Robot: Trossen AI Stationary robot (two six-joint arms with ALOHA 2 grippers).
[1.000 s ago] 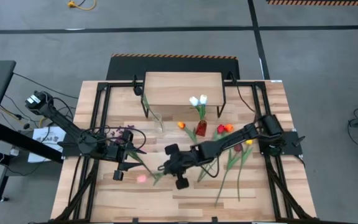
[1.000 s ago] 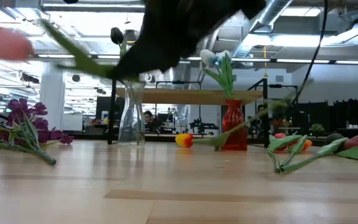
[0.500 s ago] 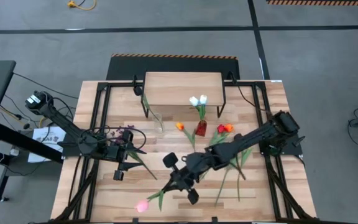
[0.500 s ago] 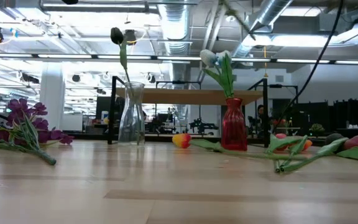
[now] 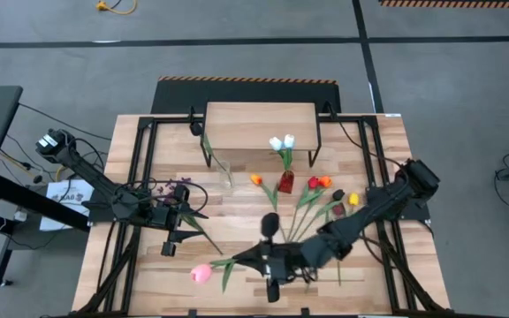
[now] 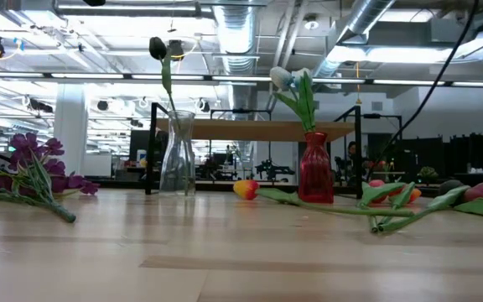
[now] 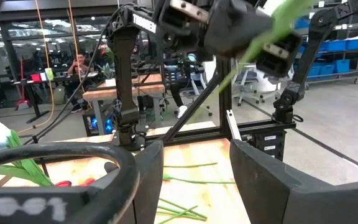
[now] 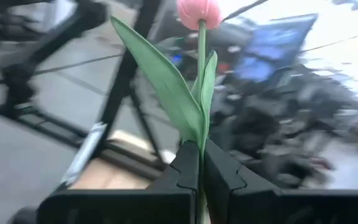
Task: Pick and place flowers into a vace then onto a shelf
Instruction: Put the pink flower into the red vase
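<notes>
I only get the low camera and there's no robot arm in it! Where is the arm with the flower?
Observer: Near the table's front edge. The right tool is shut on the stem of a pink tulip.
Operator: Is it squishing the pink part?
Observer: No. The right wrist view shows it pinching only the green stem, with the bloom well clear of it.
Operator: What about the other arm?
Observer: The left tool is over the table's left side, near the purple flowers. It is open and holds nothing.
</notes>
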